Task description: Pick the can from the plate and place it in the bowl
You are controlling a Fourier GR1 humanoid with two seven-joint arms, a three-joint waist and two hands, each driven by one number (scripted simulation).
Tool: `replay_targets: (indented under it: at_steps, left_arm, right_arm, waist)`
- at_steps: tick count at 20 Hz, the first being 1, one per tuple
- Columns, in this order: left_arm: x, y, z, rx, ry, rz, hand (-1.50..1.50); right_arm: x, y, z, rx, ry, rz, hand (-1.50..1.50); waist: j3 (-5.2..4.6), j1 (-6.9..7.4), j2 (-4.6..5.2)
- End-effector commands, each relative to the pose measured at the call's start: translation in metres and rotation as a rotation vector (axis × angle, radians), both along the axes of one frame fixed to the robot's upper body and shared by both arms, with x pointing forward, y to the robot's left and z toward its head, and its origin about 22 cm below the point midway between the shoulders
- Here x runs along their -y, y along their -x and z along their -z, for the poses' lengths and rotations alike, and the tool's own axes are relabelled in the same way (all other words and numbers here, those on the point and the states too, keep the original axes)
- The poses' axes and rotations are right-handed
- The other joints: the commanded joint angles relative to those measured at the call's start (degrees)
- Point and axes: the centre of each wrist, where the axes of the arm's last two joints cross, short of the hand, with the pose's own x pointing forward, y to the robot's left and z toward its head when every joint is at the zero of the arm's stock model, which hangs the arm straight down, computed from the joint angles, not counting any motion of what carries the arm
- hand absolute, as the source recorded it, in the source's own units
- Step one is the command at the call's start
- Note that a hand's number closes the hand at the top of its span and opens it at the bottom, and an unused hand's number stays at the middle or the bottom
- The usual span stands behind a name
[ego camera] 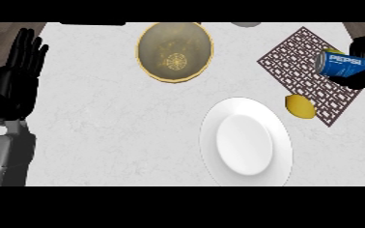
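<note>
Can (341, 64) grasped in right robot hand (354, 80), far right of the desk (92, 125).

Blue can, tilted well off upright, label readable; black fingers of the right robot hand are curled round it at the right edge, over the brown lattice mat (299, 58). White plate (214, 125): near, right of centre, well apart from the can. Yellow-rimmed bowl (160, 38): far, centre. Lemon (300, 106): just right of the plate, on the mat's near corner. Left robot hand (18, 77): at the left edge, released, fingers straight and pointing away, resting.
</note>
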Motion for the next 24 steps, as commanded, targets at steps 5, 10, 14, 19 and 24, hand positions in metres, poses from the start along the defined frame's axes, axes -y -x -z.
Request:
replay_targets:
  at_steps: [5,10,14,19,24]
  left_arm:
    - [-0.007,0.008,0.014,-0.007,0.007,-0.027,0.00]
    - [-0.025,0.016,0.001,-0.012,-0.023,-0.049,0.00]
    - [-0.005,0.004,0.002,-0.011,-0.008,-0.039,0.00]
    - [0.001,0.011,0.011,-0.022,-0.011,-0.047,0.00]
    - [-0.012,0.002,-0.002,-0.004,0.003,-0.023,0.00]
  right_arm:
    - [-0.033,-0.024,-0.076,0.185,-0.159,-0.204,1.50]
    - [-0.064,-0.033,-0.119,0.227,-0.336,-0.324,1.50]
    - [-0.078,-0.036,-0.148,0.225,-0.500,-0.388,1.50]
    - [-0.161,-0.044,-0.159,0.150,-0.514,-0.392,1.50]
    - [-0.222,-0.055,-0.179,0.116,-0.510,-0.403,1.50]
  waist:
    - [-0.16,-1.85,-0.84]
    - [-0.18,-1.96,-1.17]
    - [-0.15,-2.34,-0.98]
    - [-0.16,-2.00,-0.96]
    - [-0.15,-1.05,-0.57]
